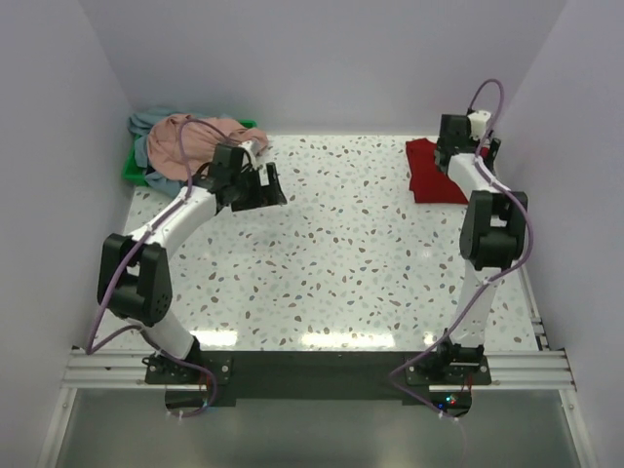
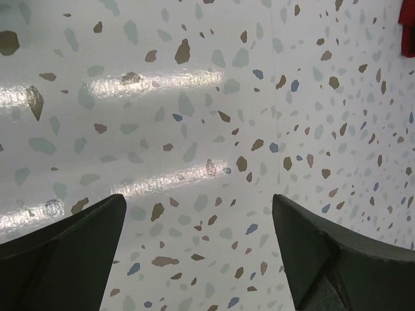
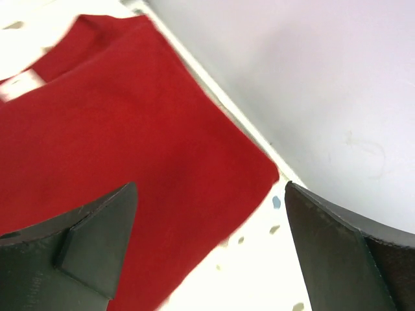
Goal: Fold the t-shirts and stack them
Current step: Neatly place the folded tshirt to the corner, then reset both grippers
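Top view: pink t-shirt (image 1: 200, 141) and grey-blue t-shirt (image 1: 146, 122) are heaped over the green tray (image 1: 129, 174) in the far-left corner. The red t-shirt (image 1: 434, 180) lies flat on the desk (image 1: 341, 273), far right.

Left wrist: your left jaws stand spread and empty over bare speckled desk.

Right wrist: your right jaws are spread wide, holding nothing — above the red t-shirt's edge, beside the wall (image 3: 311, 78).

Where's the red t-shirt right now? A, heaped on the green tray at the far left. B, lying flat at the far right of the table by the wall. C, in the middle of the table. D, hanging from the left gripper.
B: the red t-shirt lies flat at the far right, beneath the open right gripper, which holds nothing.
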